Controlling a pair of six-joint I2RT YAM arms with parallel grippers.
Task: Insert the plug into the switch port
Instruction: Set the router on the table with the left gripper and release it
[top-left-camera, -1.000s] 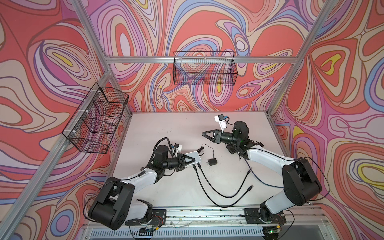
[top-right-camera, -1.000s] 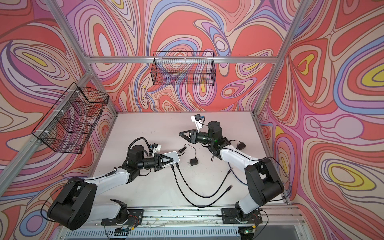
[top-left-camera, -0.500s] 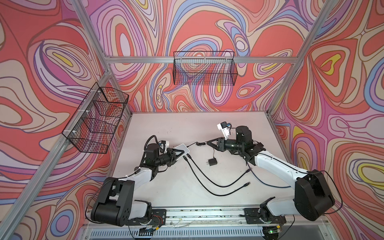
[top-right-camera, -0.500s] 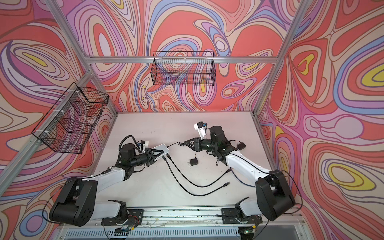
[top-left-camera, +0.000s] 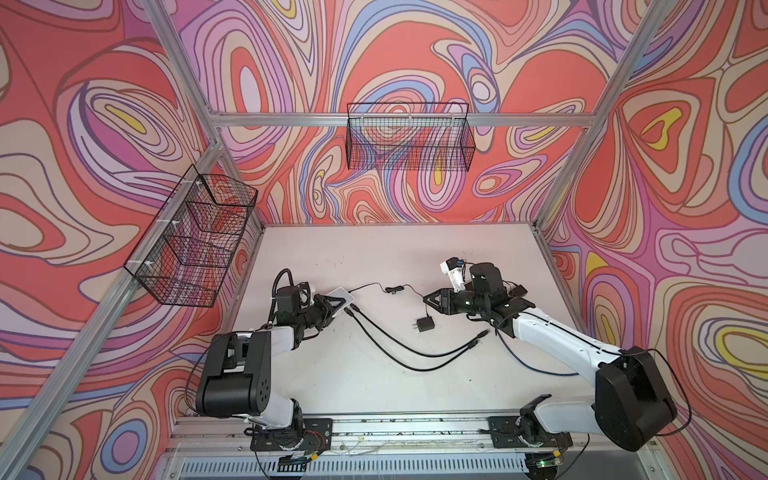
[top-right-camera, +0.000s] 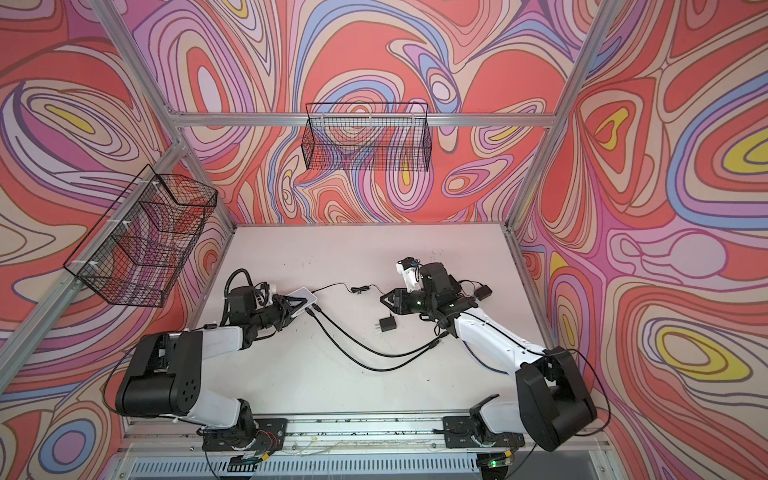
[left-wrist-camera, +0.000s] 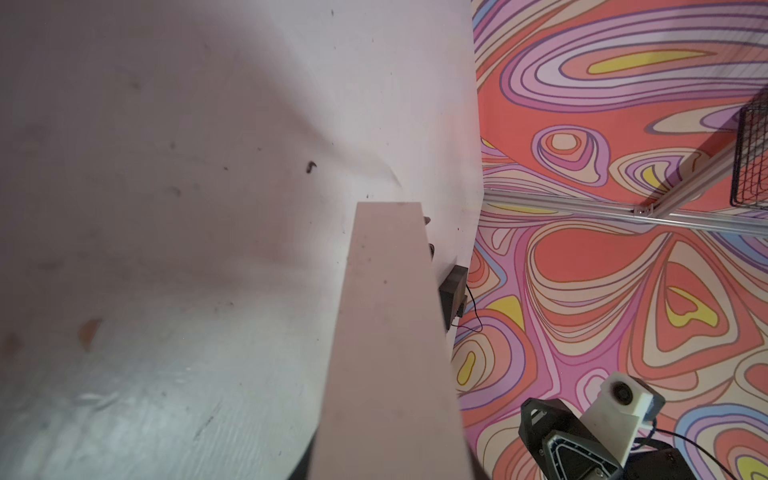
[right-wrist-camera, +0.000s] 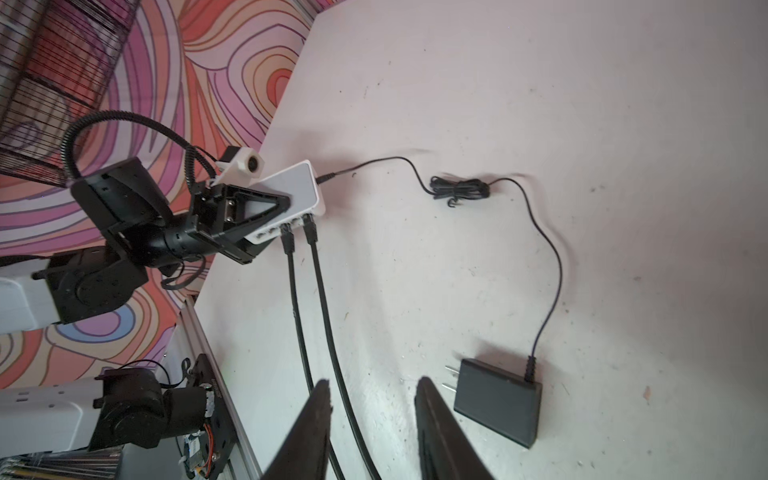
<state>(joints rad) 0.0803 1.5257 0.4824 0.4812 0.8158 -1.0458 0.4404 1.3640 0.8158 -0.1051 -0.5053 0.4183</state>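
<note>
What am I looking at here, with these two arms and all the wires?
Two robot arms are bolted to a rail at the front of a white table. Two pictures come from one camera head overhead. The other two come from a small camera on each arm's wrist.

The left hand is shut on a white network switch. Two black cables are plugged into it, and their free ends lie on the table. A thin cord runs from the switch to a black adapter.

The right hand is open and empty, near the adapter. Wire baskets hang on the walls.
</note>
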